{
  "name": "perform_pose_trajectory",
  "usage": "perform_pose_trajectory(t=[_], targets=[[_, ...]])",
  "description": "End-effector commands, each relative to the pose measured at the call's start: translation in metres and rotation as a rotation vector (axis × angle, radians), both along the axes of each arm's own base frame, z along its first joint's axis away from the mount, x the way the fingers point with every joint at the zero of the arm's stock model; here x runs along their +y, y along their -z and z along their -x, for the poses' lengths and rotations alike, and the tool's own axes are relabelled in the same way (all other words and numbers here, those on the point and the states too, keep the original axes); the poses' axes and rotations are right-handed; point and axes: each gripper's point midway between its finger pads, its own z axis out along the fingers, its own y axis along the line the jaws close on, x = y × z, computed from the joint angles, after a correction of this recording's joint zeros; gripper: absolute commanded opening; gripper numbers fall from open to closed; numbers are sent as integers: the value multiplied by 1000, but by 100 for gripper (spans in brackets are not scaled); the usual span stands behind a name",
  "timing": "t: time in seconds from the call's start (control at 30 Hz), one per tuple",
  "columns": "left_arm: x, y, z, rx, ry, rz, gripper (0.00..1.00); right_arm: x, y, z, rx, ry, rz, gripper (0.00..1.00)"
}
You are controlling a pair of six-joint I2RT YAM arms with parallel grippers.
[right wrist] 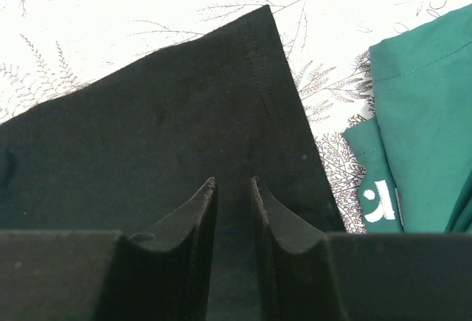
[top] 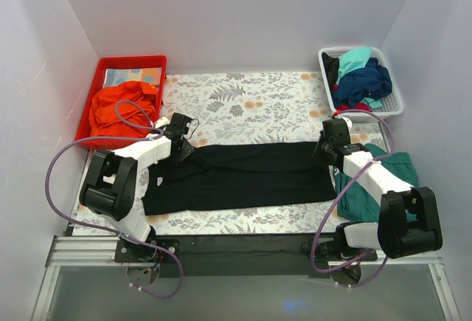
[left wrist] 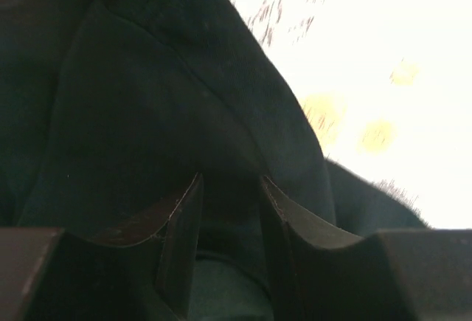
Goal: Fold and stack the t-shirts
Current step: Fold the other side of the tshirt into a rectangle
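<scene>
One black t-shirt [top: 243,177], one teal t-shirt [top: 402,166], one orange cloth heap [top: 118,113], one red bin [top: 133,60], one white basket [top: 394,85].

Black t-shirt [top: 243,177] — long folded band, flat — beside teal t-shirt [top: 358,199]
</scene>
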Motion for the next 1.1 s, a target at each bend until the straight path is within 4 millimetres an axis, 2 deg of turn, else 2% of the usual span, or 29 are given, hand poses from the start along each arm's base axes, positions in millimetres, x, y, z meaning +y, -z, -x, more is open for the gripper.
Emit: perform_pose_trajectory(t=[0.0, 0.17, 0.37, 0.57, 0.7, 0.87, 0.97, 1.07], targets=[[-1, -3, 27, 2, -2, -14, 35, 7, -10, -12, -42, -4, -23, 30], [-1, 0, 52, 36, -4, -32, 34, 7, -7, -10, -37, -7, -22, 30], [-6, -14, 78, 13, 7, -15, 34, 6, -5, -7, -34, -8, -16, 30], [-30, -28, 97, 2, 82, 17, 34, 8, -2, -7, -28, -11, -17, 29], [-45, -18, 119, 57, 134, 45, 34, 7, -1, -5, -26, -6, -13, 29], [-53, -7, 152, 119, 151, 43, 33, 5, 0, -4, -28, 1, -5, 29], [-55, -14, 164, 109, 154, 28, 32, 5, 1, -4, -24, 1, -1, 29], [-62, -29, 167, 60, 175, 40, 30, 4, 2, -4, -21, 5, -3, 29]])
